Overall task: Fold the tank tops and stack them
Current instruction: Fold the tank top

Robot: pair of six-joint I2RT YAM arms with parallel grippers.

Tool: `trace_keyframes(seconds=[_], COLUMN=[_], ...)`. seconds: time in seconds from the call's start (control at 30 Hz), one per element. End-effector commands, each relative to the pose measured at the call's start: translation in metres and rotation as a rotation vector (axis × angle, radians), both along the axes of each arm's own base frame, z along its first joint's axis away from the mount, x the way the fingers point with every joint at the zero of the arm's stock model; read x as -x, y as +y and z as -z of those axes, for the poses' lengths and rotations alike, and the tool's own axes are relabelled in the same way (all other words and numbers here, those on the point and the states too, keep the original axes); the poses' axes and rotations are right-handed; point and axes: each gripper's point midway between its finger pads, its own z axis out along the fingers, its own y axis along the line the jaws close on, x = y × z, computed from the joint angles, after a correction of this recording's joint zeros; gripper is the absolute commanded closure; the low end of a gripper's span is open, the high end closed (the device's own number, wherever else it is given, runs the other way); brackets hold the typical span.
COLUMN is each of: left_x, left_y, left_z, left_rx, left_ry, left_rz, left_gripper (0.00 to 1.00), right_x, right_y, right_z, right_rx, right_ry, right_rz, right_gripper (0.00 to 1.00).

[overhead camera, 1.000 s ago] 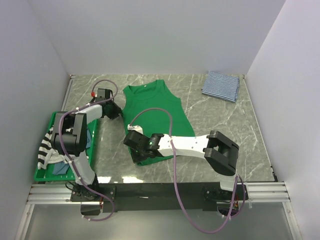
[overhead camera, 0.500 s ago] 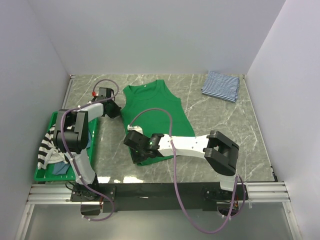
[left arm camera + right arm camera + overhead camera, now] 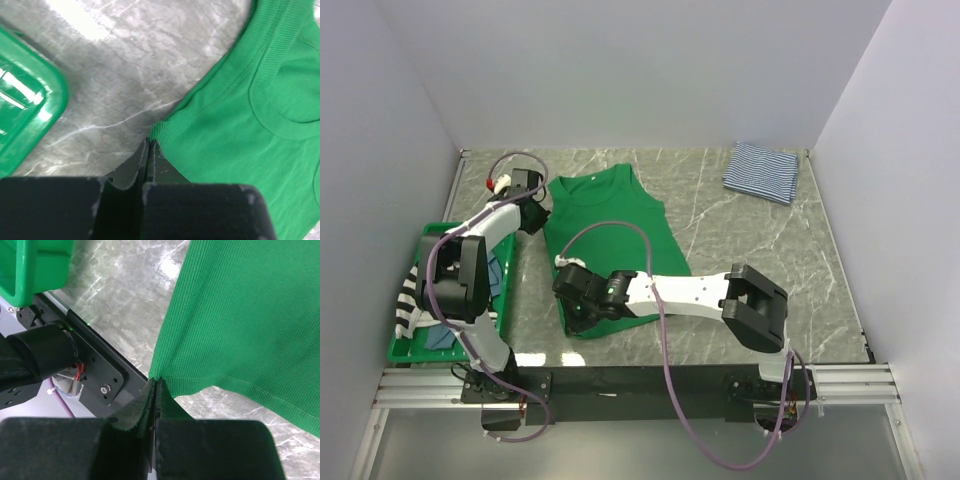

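The green top [image 3: 610, 225] lies flat in the middle of the table [image 3: 770, 260], not folded yet. The left gripper [image 3: 149, 150] has its fingers pressed together on the underarm edge on the left side. The right gripper [image 3: 154, 387] pinches the near left bottom corner the same way. A thin-striped top [image 3: 762, 170] sits folded in the far right corner. The other tops [image 3: 412, 300] wait in the green bin [image 3: 440, 352]. I think one is done and most are left.

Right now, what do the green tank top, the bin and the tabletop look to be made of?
The green tank top: soft ribbed knit cloth, matte; fine ribs and a stitched hem show. The bin: likely rigid plastic, glossy; glare on its rounded rim. The tabletop: grey marble-look surface with white veins, semi-glossy; real stone or laminate unclear.
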Motion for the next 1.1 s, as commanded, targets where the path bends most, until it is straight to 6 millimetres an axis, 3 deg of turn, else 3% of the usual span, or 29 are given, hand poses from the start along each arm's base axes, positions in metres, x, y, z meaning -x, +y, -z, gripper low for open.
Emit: trace_keyframes(seconds=[0.0, 0.3, 0.37, 0.4, 0.57, 0.83, 1.07], left_x=[-0.016, -0.039, -0.044, -0.049, -0.058, -0.069, -0.067], left_y=[0.008, -0.034, -0.047, -0.052, -0.083, -0.123, -0.138], left_z=[-0.026, -0.041, -0.04, -0.039, -0.034, -0.028, -0.016], left_rx=[-0.031, -0.036, -0.04, -0.047, -0.054, -0.072, -0.075], left_ry=[-0.063, -0.082, -0.078, -0.073, -0.062, -0.056, -0.04], left_rz=[-0.03, 0.046, 0.072, 0.076, 0.13, 0.209, 0.245], left_gripper=[0.99, 1.0, 0.99, 0.99, 0.99, 0.99, 1.0], right_x=[0.001, -0.026, -0.031, -0.03, -0.038, -0.043, -0.047], right_y=[0.01, -0.043, -0.051, -0.06, -0.083, -0.107, -0.125], right_z=[-0.021, -0.015, -0.018, -0.009, -0.002, 0.013, 0.018], right_rx=[-0.068, -0.09, -0.11, -0.092, -0.104, -0.099, -0.101], right_ry=[0.018, 0.024, 0.021, 0.028, 0.036, 0.049, 0.051], right_rz=[-0.012, 0.115, 0.138, 0.15, 0.212, 0.285, 0.332], right_gripper=[1.0, 1.0, 1.0, 1.0, 1.0, 1.0, 1.0])
